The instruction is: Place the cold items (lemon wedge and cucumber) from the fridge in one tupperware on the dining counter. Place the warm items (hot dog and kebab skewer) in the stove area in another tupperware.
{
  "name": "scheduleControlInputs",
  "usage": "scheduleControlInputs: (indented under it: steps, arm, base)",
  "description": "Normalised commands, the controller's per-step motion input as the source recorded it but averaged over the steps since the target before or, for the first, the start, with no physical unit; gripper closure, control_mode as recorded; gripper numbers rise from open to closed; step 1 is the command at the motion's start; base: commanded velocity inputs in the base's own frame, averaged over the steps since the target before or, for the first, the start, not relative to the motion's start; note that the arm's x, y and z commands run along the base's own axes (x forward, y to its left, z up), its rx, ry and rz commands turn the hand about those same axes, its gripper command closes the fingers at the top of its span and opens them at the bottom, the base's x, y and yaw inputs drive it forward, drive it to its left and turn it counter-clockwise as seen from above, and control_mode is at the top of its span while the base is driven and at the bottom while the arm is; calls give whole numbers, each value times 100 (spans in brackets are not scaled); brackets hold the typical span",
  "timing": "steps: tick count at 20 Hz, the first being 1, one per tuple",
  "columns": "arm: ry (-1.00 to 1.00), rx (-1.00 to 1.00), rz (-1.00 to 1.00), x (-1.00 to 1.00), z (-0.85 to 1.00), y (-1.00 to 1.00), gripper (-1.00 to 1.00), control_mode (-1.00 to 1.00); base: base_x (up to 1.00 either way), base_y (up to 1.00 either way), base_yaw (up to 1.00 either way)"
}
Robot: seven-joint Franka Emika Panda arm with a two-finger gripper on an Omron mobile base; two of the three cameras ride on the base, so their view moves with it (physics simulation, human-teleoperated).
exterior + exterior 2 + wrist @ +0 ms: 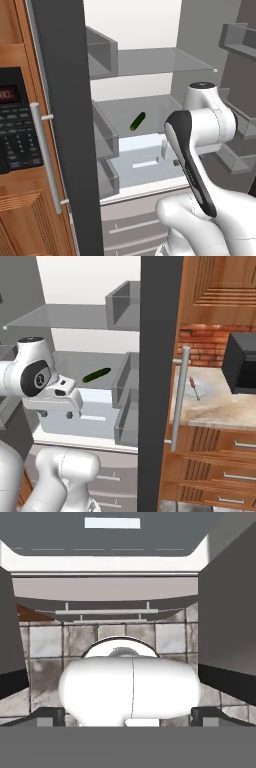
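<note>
One glossy green cylindrical cucumber, grey glass shelf

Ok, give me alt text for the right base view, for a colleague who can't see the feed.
A dark green cucumber lies on a shelf inside the open fridge, with the white robot arm's hand held open in front of it, lower and to its left. Right of the dark fridge door edge, a kebab skewer lies on a plate on a marbled wall counter beside a black microwave.

The white arm bends at its elbow. Its gripper points down, with the two small fingers wide apart, holding nothing.
</note>
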Motion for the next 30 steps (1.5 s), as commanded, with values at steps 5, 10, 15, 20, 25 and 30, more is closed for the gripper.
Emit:
scheduleControlInputs:
  steps: [5, 10, 15, 20, 25, 30]
  arm:
    - [0, 0, 0, 0, 0, 0, -100, 100]
    - [-4, 1, 0, 1, -4, 0, -100, -100]
    - [-33, 1, 0, 17, -13, 3, -100, -100]
    - [-36, 4, 0, 41, -7, 0, -100, -100]
    - [3, 17, -20, 82, 6, 17, -100, -100]
    - [2, 10, -36, 100, 0, 52, -100, -100]
  base:
    - [8, 5, 0]
    - [5, 3, 0]
    - [0, 0, 0]
    - [0, 0, 0]
    - [0, 0, 0]
    - [0, 0, 0]
